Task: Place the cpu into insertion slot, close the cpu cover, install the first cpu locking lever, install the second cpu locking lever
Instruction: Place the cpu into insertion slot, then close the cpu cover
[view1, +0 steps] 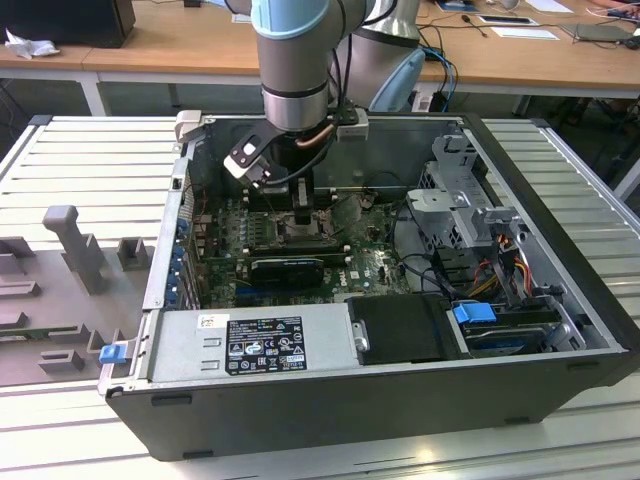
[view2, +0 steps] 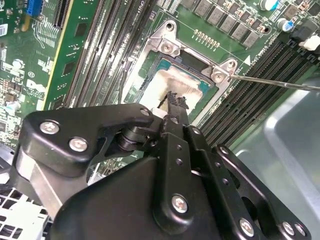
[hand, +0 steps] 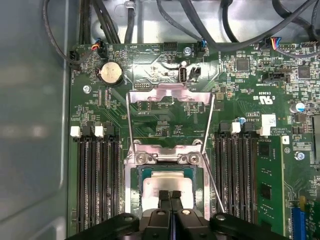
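Observation:
The cpu (hand: 167, 181) is a pale silvery square lying flat in the insertion slot (hand: 135, 192), whose metal rim frames it; in the second wrist view the cpu (view2: 172, 80) lies just beyond the fingertips. The cpu cover (hand: 170, 93) stands swung open away from the socket, hinged at its far side. One thin locking lever (hand: 214, 185) slants free beside the socket, and also appears as a rod (view2: 275, 81). My gripper (hand: 170, 196) is shut, nothing between its fingers, with its tips over the cpu's top face. In the exterior view the gripper (view1: 300, 205) reaches down inside the open computer case.
Long black memory slots (hand: 97, 180) flank the socket on both sides. A coin battery (hand: 111, 74) and cables lie past the open cover. In the exterior view a power supply (view1: 265, 345) sits at the case's front and a drive cage (view1: 470, 215) to the exterior view's right.

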